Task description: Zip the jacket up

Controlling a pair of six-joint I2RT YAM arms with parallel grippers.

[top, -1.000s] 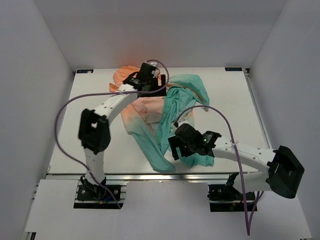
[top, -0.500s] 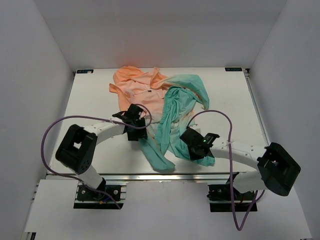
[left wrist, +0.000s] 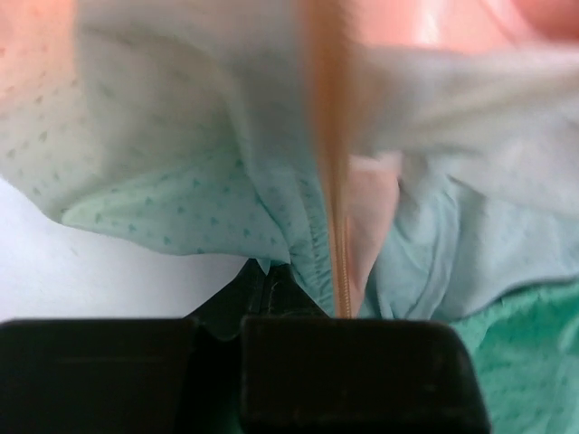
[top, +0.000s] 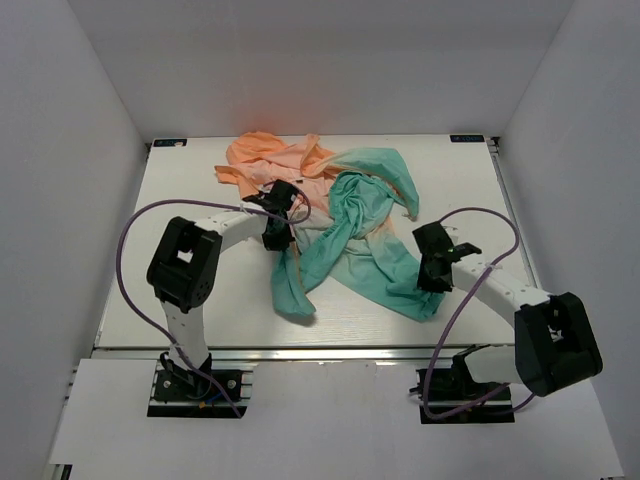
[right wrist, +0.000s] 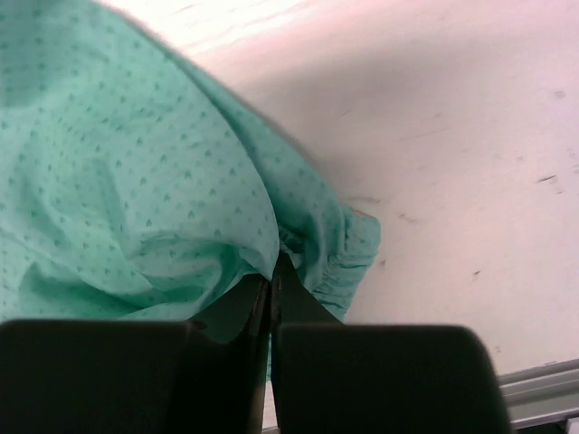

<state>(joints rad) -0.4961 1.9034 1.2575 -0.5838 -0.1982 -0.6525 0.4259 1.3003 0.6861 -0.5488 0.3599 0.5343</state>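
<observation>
White table (top: 465, 180), white walls (top: 330, 60), crumpled jacket (top: 370, 210)

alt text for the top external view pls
A crumpled jacket, peach at the far end and teal nearer, lies on a white table. The left end effector grips it near the middle; the right end effector grips a teal edge.
</observation>
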